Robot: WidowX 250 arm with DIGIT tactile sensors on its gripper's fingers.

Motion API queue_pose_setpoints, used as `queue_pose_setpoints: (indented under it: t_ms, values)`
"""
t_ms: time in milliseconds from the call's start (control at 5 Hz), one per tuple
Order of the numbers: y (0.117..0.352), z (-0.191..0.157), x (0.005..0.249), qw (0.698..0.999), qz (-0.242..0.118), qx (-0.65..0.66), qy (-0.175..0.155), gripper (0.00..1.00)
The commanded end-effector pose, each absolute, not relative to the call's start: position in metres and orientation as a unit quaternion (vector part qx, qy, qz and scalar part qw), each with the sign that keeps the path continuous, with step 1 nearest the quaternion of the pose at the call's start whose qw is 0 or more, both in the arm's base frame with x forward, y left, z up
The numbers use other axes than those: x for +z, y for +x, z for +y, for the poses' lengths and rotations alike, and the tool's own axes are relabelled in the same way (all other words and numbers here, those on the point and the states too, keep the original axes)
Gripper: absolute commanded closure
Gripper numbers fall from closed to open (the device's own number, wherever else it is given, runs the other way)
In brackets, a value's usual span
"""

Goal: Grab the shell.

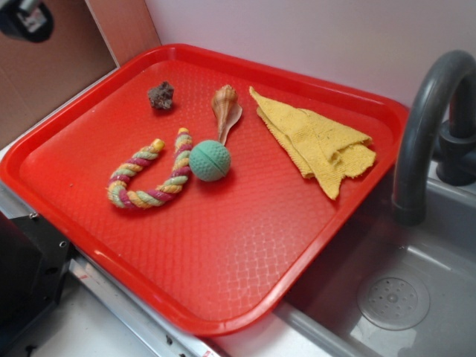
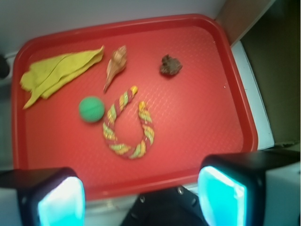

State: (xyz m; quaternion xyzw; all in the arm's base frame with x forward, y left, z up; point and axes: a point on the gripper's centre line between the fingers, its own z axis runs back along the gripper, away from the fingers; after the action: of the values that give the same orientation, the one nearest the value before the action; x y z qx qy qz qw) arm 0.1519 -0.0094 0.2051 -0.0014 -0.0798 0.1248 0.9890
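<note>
Red and wide, the tray (image 1: 89, 141) is sitting beside a grey sink (image 1: 416, 297) and carrying everything in play. Taking the green ball (image 2: 91, 108) as landmark, the shell (image 2: 116, 64) is lying just beyond it, thin tail pointing back toward the ball, between the yellow cloth (image 2: 56, 70) and the brown rock (image 2: 170, 65). The gripper (image 2: 141, 197) is hovering above the tray's near edge, jaws spread wide and holding nothing. Judging by this, the approach is only beginning; next it needs travelling past the rope (image 2: 128, 127) and lowering over the shell's bulbous end.
</note>
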Motion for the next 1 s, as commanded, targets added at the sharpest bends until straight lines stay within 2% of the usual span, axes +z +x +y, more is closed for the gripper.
queue_pose_setpoints:
  t_ms: [0, 200, 400, 600, 800]
  values:
    - [0.218, 0.012, 0.172, 0.968, -0.144, 0.207, -0.011, 0.0]
    - [0.254, 0.011, 0.141, 0.972, -0.14, 0.189, -0.023, 0.0]
    - [0.28, 0.006, 0.115, 0.98, -0.13, 0.149, -0.028, 0.0]
    - [0.298, -0.005, 0.088, 0.987, -0.114, 0.102, -0.043, 0.0]
    - [0.31, -0.006, 0.072, 0.991, -0.097, 0.085, -0.04, 0.0]
